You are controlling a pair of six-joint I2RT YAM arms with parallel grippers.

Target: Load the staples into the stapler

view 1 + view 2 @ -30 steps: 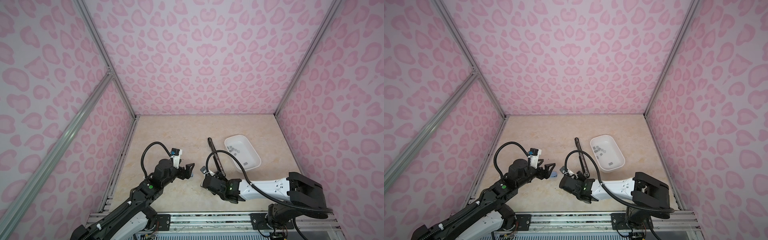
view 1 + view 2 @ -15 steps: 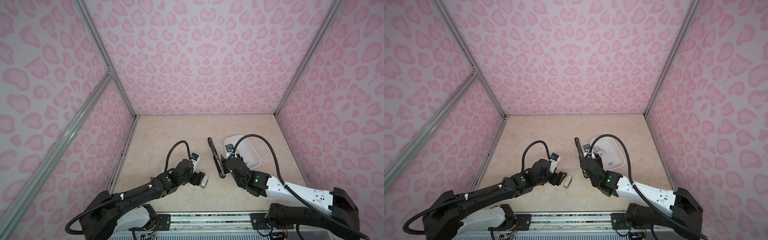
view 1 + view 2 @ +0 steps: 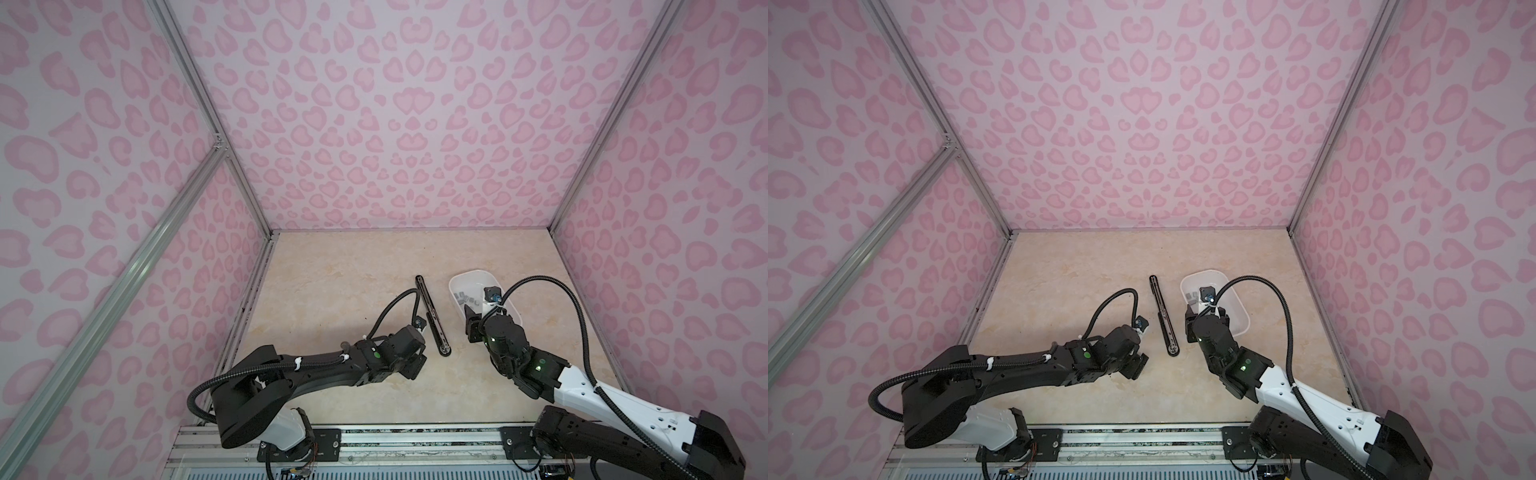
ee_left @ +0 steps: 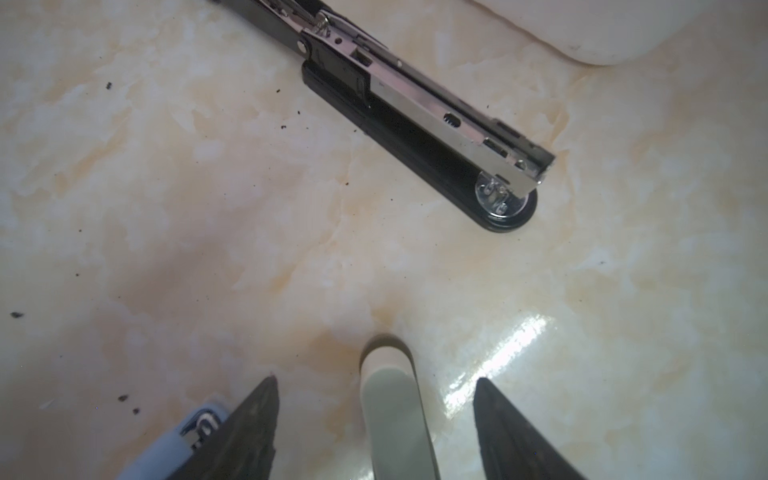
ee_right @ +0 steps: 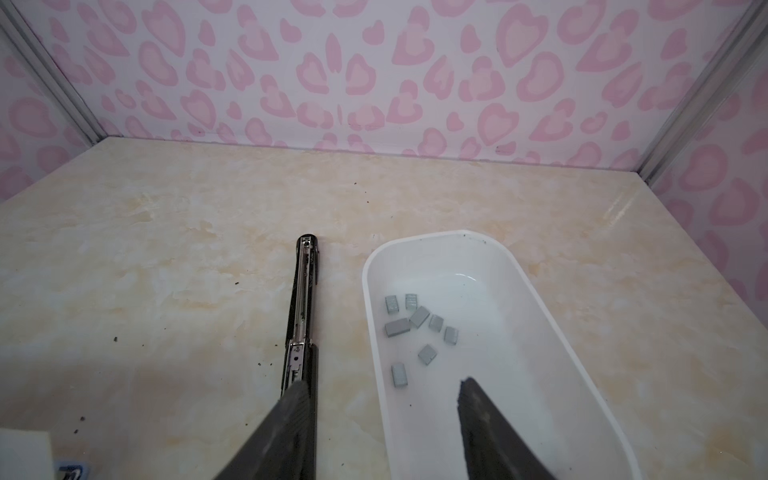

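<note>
The black stapler [image 3: 431, 314] [image 3: 1165, 318] lies opened out flat on the beige table, its metal magazine [image 4: 436, 112] facing up. The staples [image 5: 415, 324], several small grey strips, lie in the white tray [image 3: 513, 316] [image 5: 582, 415]. My right gripper [image 5: 384, 382] [image 3: 482, 311] is open and holds nothing. One of its fingers hangs over the stapler's near half and the other over the tray. My left gripper [image 4: 374, 380] [image 3: 411, 363] is open near the stapler's front end. A small grey stapler [image 4: 395, 415] lies between its fingers with a gap on each side.
A small blue stapler [image 4: 195, 432] lies against the outside of one left finger [image 4: 253, 424]. Both small staplers are hidden under the left arm in both top views. Pink patterned walls close in the table on three sides. Dark crumbs dot the surface.
My left arm reached right, over the small staplers, and its jaws narrowed. My right arm swung from the front middle across to the tray's near end.
</note>
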